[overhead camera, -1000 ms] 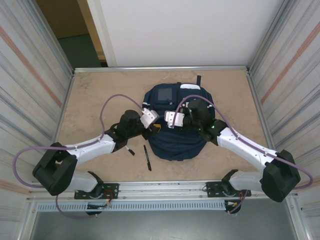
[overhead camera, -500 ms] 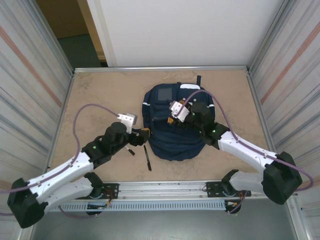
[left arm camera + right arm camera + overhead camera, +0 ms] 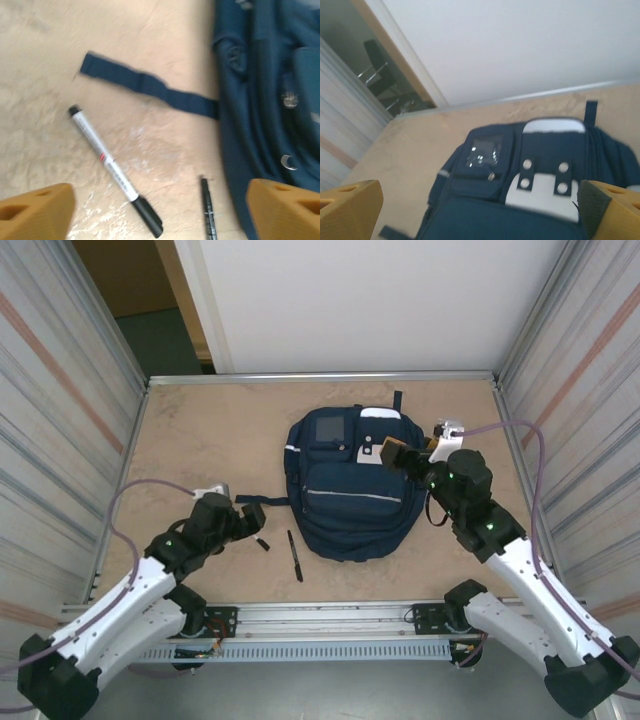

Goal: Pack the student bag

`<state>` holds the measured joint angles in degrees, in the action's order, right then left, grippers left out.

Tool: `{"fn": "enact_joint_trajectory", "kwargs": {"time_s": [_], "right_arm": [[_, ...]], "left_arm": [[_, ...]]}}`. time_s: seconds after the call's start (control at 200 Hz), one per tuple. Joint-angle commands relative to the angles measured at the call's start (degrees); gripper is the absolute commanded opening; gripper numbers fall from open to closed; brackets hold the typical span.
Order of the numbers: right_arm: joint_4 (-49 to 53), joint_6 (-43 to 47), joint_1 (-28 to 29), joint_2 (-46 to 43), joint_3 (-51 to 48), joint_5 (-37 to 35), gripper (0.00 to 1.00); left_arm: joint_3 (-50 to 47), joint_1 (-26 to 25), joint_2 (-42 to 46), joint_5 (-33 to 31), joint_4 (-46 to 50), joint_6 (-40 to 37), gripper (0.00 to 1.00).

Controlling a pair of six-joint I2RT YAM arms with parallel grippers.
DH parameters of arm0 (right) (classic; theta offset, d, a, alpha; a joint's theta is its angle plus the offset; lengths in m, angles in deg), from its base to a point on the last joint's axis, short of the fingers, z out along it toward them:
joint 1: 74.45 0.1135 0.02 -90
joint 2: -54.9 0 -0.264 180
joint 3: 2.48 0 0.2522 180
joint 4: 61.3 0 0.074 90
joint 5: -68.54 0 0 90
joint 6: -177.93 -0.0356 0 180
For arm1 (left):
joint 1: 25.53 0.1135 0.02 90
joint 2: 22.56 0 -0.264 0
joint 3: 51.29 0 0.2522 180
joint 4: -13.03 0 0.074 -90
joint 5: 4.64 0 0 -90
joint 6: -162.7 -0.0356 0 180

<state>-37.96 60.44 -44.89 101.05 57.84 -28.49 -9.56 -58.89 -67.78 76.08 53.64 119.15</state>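
Student bag (image 3: 352,485) lay flat in the middle of the table (image 3: 200,430), front side up, top end toward the far wall. I had the left gripper (image 3: 248,512) low over the table, left of the bag, jaws released wide with nothing between them. Left wrist view, below the fingers: a white marker (image 3: 114,170) with a black cap lay on the table, apart from the bag. A black pen (image 3: 206,207) lay just beside the bag's left edge, not touching. A loose dark strap (image 3: 150,87) ran out flat from the bag's side. Right gripper (image 3: 392,454) hung over the bag's upper right part, jaws also released wide, empty. Right wrist view looked along the bag's front: a white patch (image 3: 545,187) with four round studs, and a grey window patch (image 3: 482,150) to its left.
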Motion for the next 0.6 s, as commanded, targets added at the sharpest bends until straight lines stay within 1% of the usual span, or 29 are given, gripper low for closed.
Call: {"fn": "enact_joint_trajectory", "kwargs": {"time_s": [0.0,0.085,0.2,0.321,0.376,0.486,0.541,0.596], "right_arm": [[11.52,-6.75,0.98,2.26,2.25,4.56,0.99],[11.35,-6.79,3.18,3.16,1.92,2.96,1.00],[10.64,-6.79,5.05,5.17,2.43,0.36,0.97],[9.52,-6.44,5.86,7.51,2.99,1.16,0.95],[9.38,-6.44,6.61,8.22,3.39,1.15,0.95],[9.60,-6.70,8.45,8.59,3.55,-0.12,0.96],[9.55,-6.63,8.93,8.36,3.11,-0.69,0.96],[9.73,-6.62,9.19,8.05,2.71,-1.01,0.96]], "left_arm": [[0.28,0.15,-6.76,-3.03,2.46,6.24,0.78],[1.87,0.21,-12.88,-3.95,2.83,10.55,0.76],[8.25,0.09,-24.37,-4.18,8.34,14.31,0.74],[18.09,-0.73,-37.89,-6.04,16.32,15.94,0.60],[22.36,-1.29,-42.74,-6.26,18.50,14.90,0.59],[26.19,-3.27,-47.60,-7.43,20.06,16.96,0.58],[26.22,-3.21,-49.42,-6.34,19.59,18.10,0.56],[26.24,-3.11,-50.85,-5.35,19.87,19.06,0.55]]}}
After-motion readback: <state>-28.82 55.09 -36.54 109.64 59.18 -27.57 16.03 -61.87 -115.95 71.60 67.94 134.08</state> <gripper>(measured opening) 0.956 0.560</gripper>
